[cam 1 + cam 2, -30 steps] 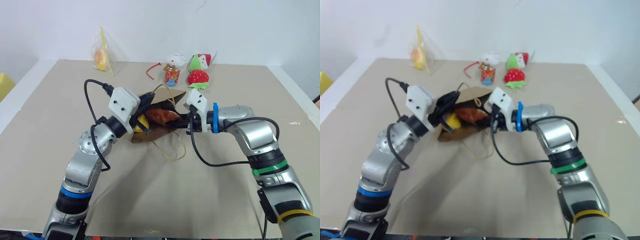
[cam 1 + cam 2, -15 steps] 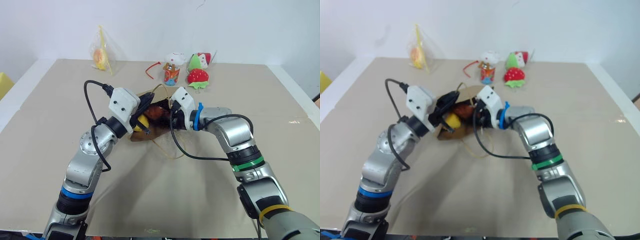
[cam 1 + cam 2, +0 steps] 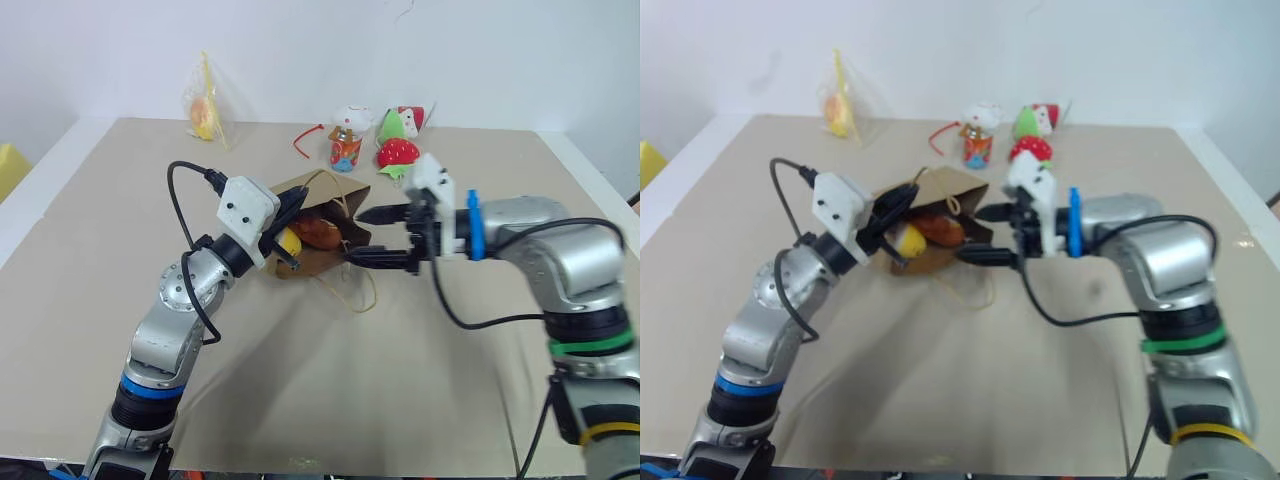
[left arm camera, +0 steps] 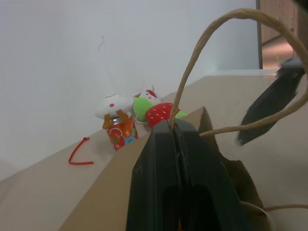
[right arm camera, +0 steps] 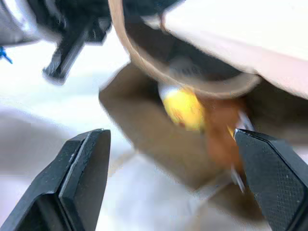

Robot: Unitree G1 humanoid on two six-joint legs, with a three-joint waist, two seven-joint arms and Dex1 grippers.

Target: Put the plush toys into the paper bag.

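The brown paper bag (image 3: 330,205) lies on its side on the table, mouth toward my right arm. My left gripper (image 3: 293,208) is shut on the bag's cord handle, holding the mouth up; in the left wrist view its fingers (image 4: 163,163) clamp the cord itself (image 4: 202,43). Inside the mouth lie the white egg plush with its yellow end (image 3: 289,241) and the brown monkey plush (image 3: 321,233), also seen as yellow (image 5: 185,108) and brown (image 5: 221,139) shapes. My right gripper (image 3: 358,237) stands open and empty just outside the bag's mouth.
At the table's far side stand a strawberry plush (image 3: 397,153), a cup-shaped toy (image 3: 344,148), a green-and-white toy (image 3: 398,122), a red cord (image 3: 305,140) and a clear plastic bag (image 3: 204,110). Bare table lies in front of the bag.
My right gripper pushed the brown monkey plush into the bag, opened, and drew back to the right, leaving the toy inside. The left gripper kept still on the cord handle.
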